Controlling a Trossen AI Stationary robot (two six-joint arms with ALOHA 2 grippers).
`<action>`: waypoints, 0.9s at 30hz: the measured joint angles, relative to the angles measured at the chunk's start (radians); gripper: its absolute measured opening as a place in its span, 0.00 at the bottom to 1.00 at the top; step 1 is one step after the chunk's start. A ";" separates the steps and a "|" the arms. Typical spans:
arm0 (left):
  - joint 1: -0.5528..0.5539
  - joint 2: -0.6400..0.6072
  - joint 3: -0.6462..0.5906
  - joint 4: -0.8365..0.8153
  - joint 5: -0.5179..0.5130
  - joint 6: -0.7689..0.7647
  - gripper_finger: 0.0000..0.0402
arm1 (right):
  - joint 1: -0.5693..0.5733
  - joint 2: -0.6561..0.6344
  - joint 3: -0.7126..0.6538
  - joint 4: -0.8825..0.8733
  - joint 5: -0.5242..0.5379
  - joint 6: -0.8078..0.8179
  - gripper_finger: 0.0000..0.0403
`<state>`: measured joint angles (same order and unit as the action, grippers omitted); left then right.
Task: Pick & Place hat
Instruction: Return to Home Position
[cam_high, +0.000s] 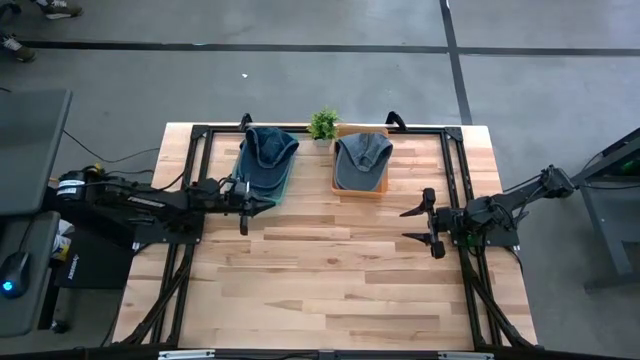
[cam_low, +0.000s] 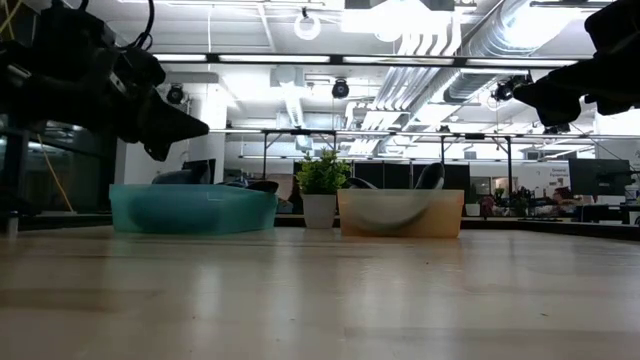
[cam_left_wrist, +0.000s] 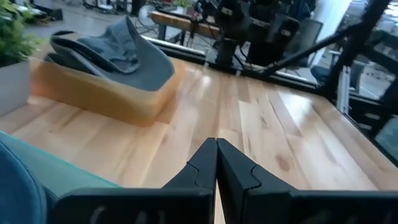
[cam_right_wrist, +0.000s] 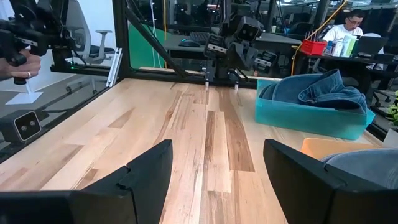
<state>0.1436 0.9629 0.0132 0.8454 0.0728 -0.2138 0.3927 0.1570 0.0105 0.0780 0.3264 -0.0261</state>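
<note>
A blue denim hat (cam_high: 270, 148) lies in a teal bin (cam_high: 283, 180) at the table's far side. A grey hat (cam_high: 362, 155) lies in a tan bin (cam_high: 348, 187) to its right. My left gripper (cam_high: 268, 203) hovers shut just off the teal bin's near edge, above the table, holding nothing; its closed fingertips (cam_left_wrist: 216, 155) point toward the tan bin (cam_left_wrist: 140, 102). My right gripper (cam_high: 408, 224) is open and empty above the table's right side, nearer than the tan bin. Its view shows the blue hat (cam_right_wrist: 323, 90) and the teal bin (cam_right_wrist: 311, 118).
A small potted plant (cam_high: 322, 125) stands between the two bins at the far edge. A black frame (cam_high: 300, 130) rims the table. Bare wood (cam_high: 330, 280) fills the middle and near half. People sit at desks in the room beyond, and a hand (cam_right_wrist: 18, 62) shows there.
</note>
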 joint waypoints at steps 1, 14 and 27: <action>0.000 -0.016 0.000 -0.022 0.009 0.001 0.00 | 0.000 0.000 0.000 0.000 0.000 0.000 0.61; 0.000 -0.355 -0.001 -0.342 0.144 0.082 0.00 | 0.000 0.000 0.000 0.000 0.000 0.000 0.61; 0.000 -0.824 -0.001 -0.801 0.189 0.132 0.00 | 0.000 0.000 0.000 0.000 0.000 0.000 0.61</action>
<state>0.1436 0.1394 0.0123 0.0440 0.2622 -0.0821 0.3927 0.1570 0.0103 0.0784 0.3264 -0.0261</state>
